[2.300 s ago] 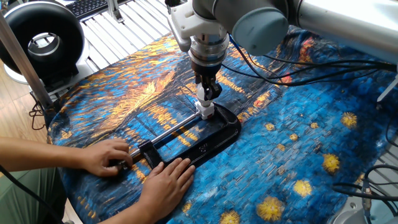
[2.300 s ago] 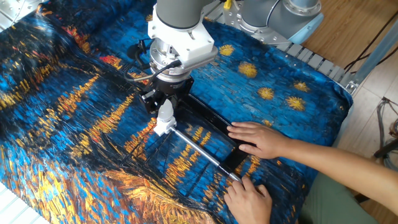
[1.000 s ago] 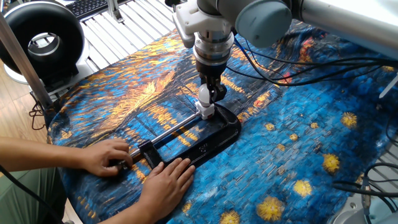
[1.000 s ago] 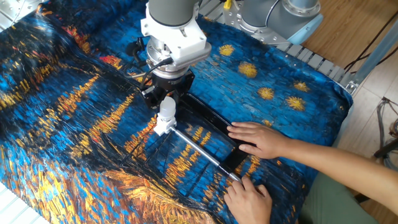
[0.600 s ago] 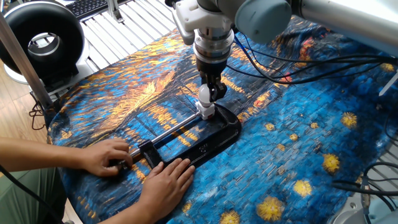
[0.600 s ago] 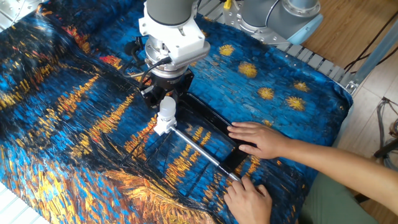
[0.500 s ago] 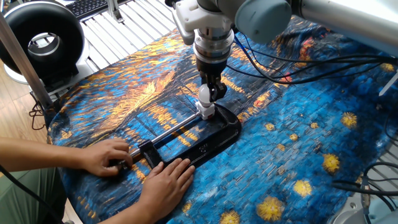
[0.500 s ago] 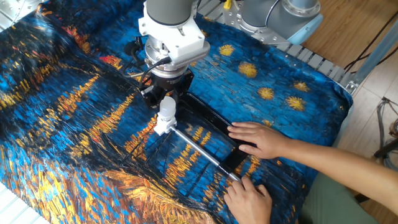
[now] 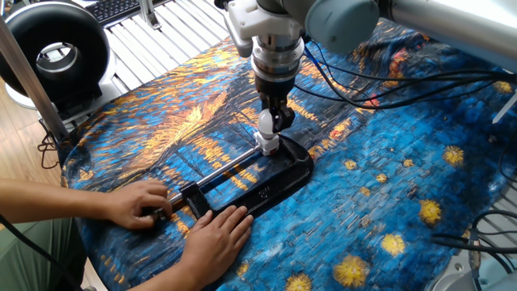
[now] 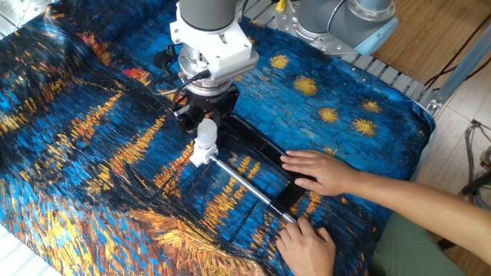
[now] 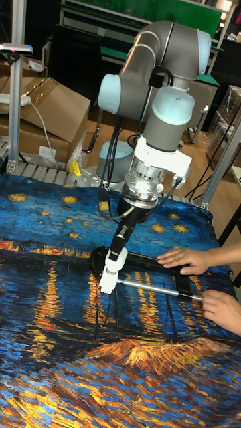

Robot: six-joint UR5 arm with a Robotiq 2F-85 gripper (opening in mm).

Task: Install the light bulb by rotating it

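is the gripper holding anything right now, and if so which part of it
Cannot tell for sure. The gripper sits at the top of the light bulb, fingers beside its dome, but contact is not clear in any view.

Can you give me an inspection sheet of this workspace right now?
Surface: table under a blue and orange painted cloth.
Job's things: light bulb upright on a white socket, at one end of a black clamp that two hands press down.
Clutter: nothing seen.
Grippers: pincer at the bulb's dome; whether it grips is unclear.
Cables: black cables trail across the cloth.
Surroundings: cardboard boxes, black ring-shaped device.
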